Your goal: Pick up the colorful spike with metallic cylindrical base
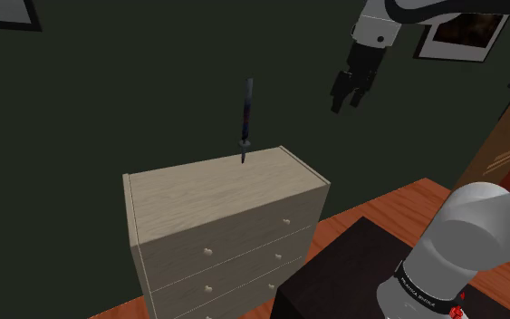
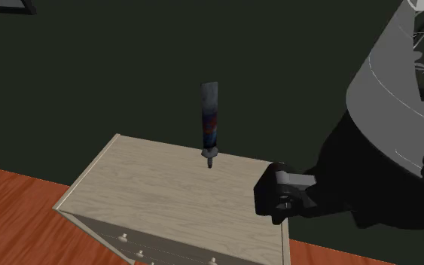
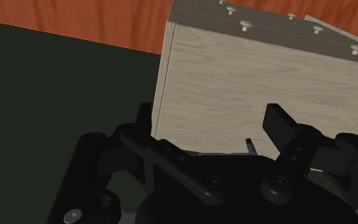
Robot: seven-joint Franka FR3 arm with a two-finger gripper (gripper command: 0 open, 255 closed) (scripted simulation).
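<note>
The spike (image 1: 245, 116) is a slender blade, dark blue-grey with red patches, on a small metallic base. It stands upright near the back edge of the pale wooden dresser top (image 1: 207, 186). In the second exterior view the spike (image 2: 209, 124) rises from the dresser top (image 2: 165, 196). My gripper (image 1: 347, 93) hangs open in the air, higher than the spike and off to the shoulder view's right, holding nothing. In the wrist view the gripper (image 3: 212, 121) looks down on the dresser top (image 3: 234, 83), and the spike (image 3: 252, 146) shows end-on close to one finger (image 3: 279, 124).
The dresser has several drawers with small knobs (image 1: 209, 250) on its front. My black stand (image 1: 343, 272) sits at the lower right on a reddish wooden floor (image 2: 14, 203). A dark green wall carries a framed picture (image 1: 461, 32). A brown door (image 1: 502, 149) stands at the right.
</note>
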